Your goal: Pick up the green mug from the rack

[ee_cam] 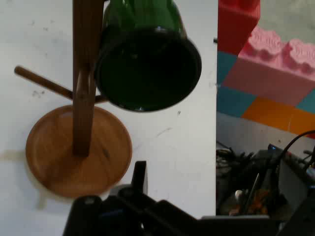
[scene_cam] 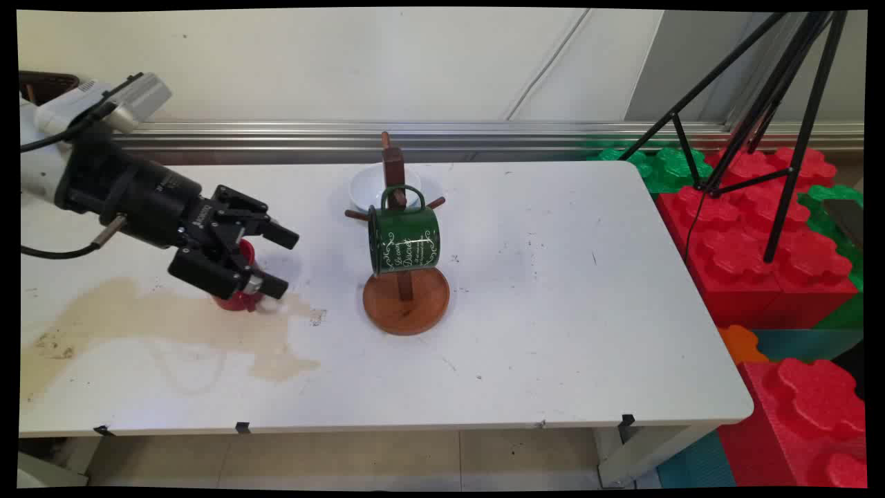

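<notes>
Hand sits low over the left part of the bench, slanting down and pointing right. Its two black fingers are spread apart with nothing between them, so it is released, not grasping anything.

Nearest the front edge, a wide tan shadow lies across the bench's left side, reaching from the left edge to just under the hand.

A red cup stands at the shadow's far edge, right by the lower finger and partly hidden behind it. The fingertips reach past it to the right. I cannot tell whether the finger touches it, and it is not between the fingers.

Right of the hand, well apart from the fingertips, stands a wooden mug stand with a round base, an upright post and short pegs. A green mug with white lettering hangs by its handle from a peg, on its side, with its open mouth turned toward the hand – the hand view looks straight into the dark mouth, with post and base just beside it.

Behind the stand, close to the post, a white bowl rests on the bench near the far edge.

Off the bench's right end are red and green foam blocks, and a black tripod stands among them.
</notes>
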You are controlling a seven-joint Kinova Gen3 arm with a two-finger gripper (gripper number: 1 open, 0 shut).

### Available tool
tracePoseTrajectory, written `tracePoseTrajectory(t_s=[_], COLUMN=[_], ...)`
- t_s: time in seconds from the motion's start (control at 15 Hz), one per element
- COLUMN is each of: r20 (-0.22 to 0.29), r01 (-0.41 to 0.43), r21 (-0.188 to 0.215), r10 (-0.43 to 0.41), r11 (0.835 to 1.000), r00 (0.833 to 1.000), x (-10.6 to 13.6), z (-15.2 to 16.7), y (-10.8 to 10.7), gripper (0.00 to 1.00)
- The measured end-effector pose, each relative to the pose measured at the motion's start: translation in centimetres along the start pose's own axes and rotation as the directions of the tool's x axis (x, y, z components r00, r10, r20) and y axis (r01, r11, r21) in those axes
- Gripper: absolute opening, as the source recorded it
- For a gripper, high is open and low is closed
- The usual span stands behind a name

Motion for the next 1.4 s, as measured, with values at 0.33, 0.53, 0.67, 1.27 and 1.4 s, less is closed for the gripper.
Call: tracePoseTrajectory(t_s=[0.33, 0.53, 0.67, 1.27, 1.4], r20=[-0.048, -0.078, -0.093, -0.159, -0.170], r01=[0.008, 0.010, 0.008, 0.001, 0.002], r21=[-0.005, -0.003, -0.002, 0.010, 0.015], r10=[-0.009, -0.010, -0.009, 0.001, 0.000], r11=[1.000, 1.000, 1.000, 1.000, 1.000], r00=[0.999, 0.997, 0.996, 0.987, 0.986], x=[0.5, 0.5, 0.5, 0.5, 0.4], z=[1.7, 2.7, 3.3, 6.1, 6.6], y=[0.3, 0.3, 0.3, 0.2, 0.2], gripper=[1.00, 1.00, 1.00, 1.00, 1.00])
